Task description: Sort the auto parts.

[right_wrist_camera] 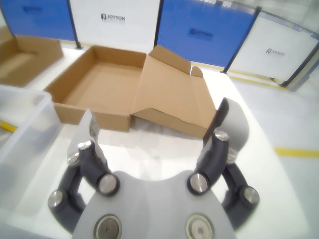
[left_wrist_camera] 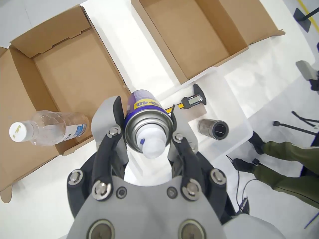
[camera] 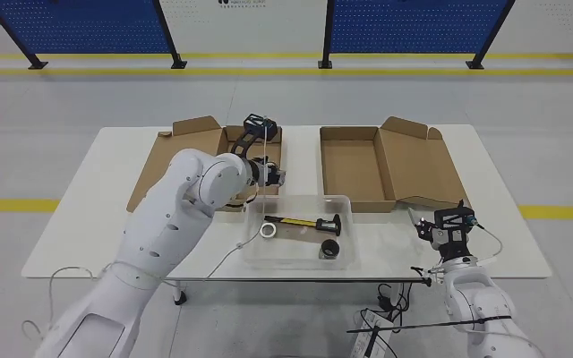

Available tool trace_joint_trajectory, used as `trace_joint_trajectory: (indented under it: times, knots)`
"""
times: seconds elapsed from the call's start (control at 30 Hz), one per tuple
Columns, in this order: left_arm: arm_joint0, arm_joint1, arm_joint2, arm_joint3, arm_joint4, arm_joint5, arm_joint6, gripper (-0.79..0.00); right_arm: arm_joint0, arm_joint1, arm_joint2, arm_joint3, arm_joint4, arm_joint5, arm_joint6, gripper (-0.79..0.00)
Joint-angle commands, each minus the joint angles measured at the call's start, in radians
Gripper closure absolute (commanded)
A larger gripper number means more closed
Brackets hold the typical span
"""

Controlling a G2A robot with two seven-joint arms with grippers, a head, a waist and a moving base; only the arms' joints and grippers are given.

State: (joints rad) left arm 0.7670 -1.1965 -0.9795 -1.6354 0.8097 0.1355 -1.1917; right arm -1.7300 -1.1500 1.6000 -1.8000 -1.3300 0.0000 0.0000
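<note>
Left wrist: left gripper [left_wrist_camera: 148, 121] pinches a blue can [left_wrist_camera: 140, 100] by its upper body. Both pads press on it, and the white cap faces the camera. The can is held in the air over the table [left_wrist_camera: 149, 50], where a corner of the left box [left_wrist_camera: 44, 38] meets the bin [left_wrist_camera: 240, 118]. A clear bottle [left_wrist_camera: 49, 128] with a white cap stands upright inside the left box, near that corner. The right box [left_wrist_camera: 189, 26] stands open just beside the left box. The bin holds a caliper [left_wrist_camera: 193, 99] and a black cylinder [left_wrist_camera: 213, 129], near each other but not touching. The cylinder's open end faces the camera.

Right wrist: right gripper [right_wrist_camera: 157, 115] has its fingers spread wide, well above the table. The right box is ahead of it, with the lid flap folded out to the right. The bin wall is close beside one finger.

Top: the bin sits at 6 o'clock on the table, by the near edge. The left box is at 10 o'clock from the bin and the right box at 1 o'clock. Their lids are folded out to 9 and 3 o'clock. The left arm's wrist is over the left box's near right corner, at 11 o'clock from the bin. Inside the bin, a ring [camera: 267, 231] lies at 9 o'clock, the caliper across the middle and the cylinder at 5 o'clock. The right gripper is at 3 o'clock from the bin, well apart from it, pointing toward 12.
</note>
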Motion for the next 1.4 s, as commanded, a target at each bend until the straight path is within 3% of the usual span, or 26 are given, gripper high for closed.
trace_joint_trajectory:
  times: [0.0,0.1,0.23,0.5,0.77,1.37]
  knots:
    - [0.000,0.000,0.000,0.000,0.000,0.000,0.000,0.000,0.000,0.000,0.000,0.000,0.000,0.000,0.000,-0.785]
    - [0.013,-0.001,-0.004,0.017,-0.014,0.011,0.024,0.000,0.000,0.000,0.000,0.000,0.000,0.000,0.000,-0.785]
    - [-0.026,-0.010,0.011,0.082,0.018,0.062,0.020,0.000,0.000,0.000,0.000,0.000,0.000,0.000,0.000,-0.785]
    - [-0.131,-0.047,0.078,0.301,0.022,0.177,0.023,0.000,0.000,0.000,0.000,0.000,0.000,0.000,0.000,-0.785]
    - [-0.183,-0.073,0.112,0.469,0.015,0.190,0.046,0.000,0.000,0.000,0.000,0.000,0.000,0.000,0.000,-0.785]
    - [-0.222,-0.112,0.144,0.620,-0.029,0.161,0.049,0.000,0.000,0.000,0.000,0.000,0.000,0.000,0.000,-0.785]
